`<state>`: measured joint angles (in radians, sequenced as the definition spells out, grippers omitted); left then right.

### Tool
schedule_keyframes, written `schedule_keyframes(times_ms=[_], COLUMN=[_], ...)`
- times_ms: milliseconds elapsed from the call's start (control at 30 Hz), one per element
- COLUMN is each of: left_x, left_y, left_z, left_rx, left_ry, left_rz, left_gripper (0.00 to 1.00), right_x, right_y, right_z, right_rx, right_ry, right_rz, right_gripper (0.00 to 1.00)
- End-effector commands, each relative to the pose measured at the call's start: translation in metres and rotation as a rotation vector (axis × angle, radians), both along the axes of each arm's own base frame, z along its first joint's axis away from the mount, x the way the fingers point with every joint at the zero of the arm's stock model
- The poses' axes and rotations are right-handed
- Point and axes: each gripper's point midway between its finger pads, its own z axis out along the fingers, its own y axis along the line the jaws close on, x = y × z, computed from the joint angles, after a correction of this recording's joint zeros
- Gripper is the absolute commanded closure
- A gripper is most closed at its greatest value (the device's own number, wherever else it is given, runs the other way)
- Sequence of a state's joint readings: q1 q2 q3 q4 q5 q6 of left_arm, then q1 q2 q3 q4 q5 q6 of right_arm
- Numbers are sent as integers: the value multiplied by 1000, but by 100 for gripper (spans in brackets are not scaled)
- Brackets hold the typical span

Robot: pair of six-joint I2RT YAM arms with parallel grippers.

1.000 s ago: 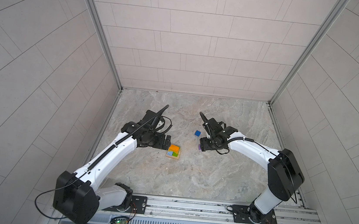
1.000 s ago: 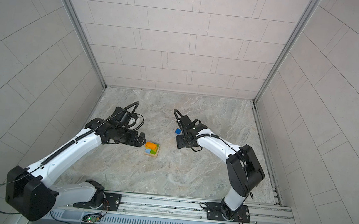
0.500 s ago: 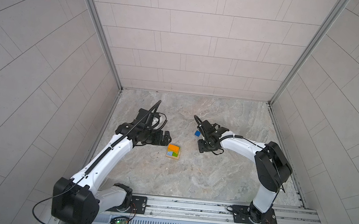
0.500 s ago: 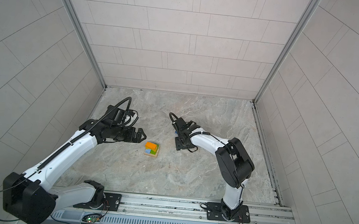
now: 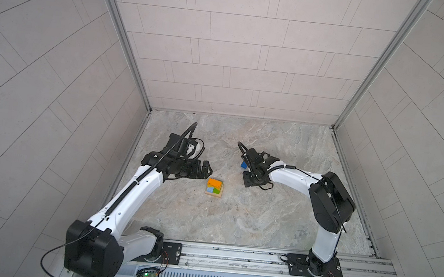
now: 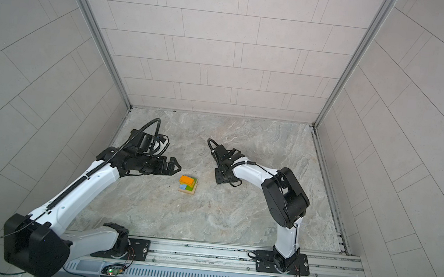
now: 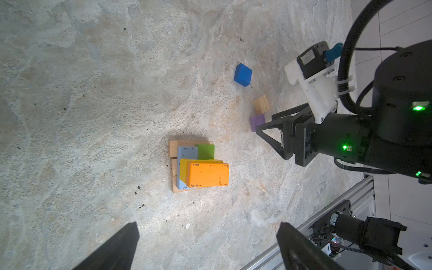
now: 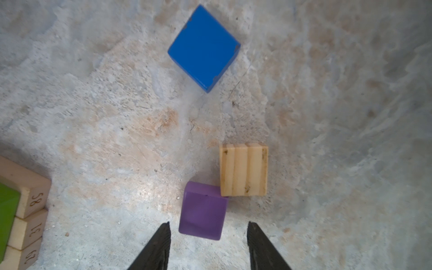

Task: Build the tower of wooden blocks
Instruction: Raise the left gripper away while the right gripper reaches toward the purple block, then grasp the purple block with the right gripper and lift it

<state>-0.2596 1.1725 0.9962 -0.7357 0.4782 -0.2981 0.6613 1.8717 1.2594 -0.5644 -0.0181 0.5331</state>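
Observation:
The wood block tower (image 5: 214, 187) (image 6: 188, 184) stands mid-floor: tan bars below, light-blue and green bars on them, yellow and orange bars (image 7: 207, 174) on top. Right of it lie a purple cube (image 8: 202, 210), a ridged tan block (image 8: 243, 169) touching its corner, and a dark-blue cube (image 8: 203, 48) (image 5: 244, 164). My right gripper (image 8: 208, 224) (image 5: 248, 179) is open and low over the purple cube. The cube's near edge sits just between the fingertips, with a gap on each side. My left gripper (image 7: 208, 230) (image 5: 207, 170) is wide open, empty, just left of the tower.
Tiled walls close in the marble floor (image 5: 235, 216) on three sides. A metal rail (image 5: 231, 254) with both arm bases runs along the front edge. Bare floor lies between the tower and the rail.
My right gripper has slid left and down over the purple cube, hiding it from above, and its jaws have narrowed. My left arm has pulled back slightly from the tower.

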Motion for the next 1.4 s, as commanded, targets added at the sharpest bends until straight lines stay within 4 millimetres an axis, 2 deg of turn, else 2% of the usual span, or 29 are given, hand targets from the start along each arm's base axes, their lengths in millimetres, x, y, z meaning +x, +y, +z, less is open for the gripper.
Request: schedule_keyframes(times_ms=[0,333,867,1133,1367], left_x=[-1,-1,0,3,7], left_y=[0,0,0,2,2], left_z=[-3,-3,-3,-6,-6], left_rx=[-9,-13,-26,-37,-97], left_ry=[7,7,11,27,50], left_rz=[-5,-8,-5,8,10], left_gripper=[0,0,0,0,0], right_x=[1,5,3,3,-2], right_y=[5,12,7,6,9], right_z=[-5,-11,-8,9,44], right_rx=[-4,-7,-39,-36,-28], right_ry=[2,14,3,-27,-58], right_rz=[-9,-5,-1,22,98], right_gripper=[48,57,70,72,74])
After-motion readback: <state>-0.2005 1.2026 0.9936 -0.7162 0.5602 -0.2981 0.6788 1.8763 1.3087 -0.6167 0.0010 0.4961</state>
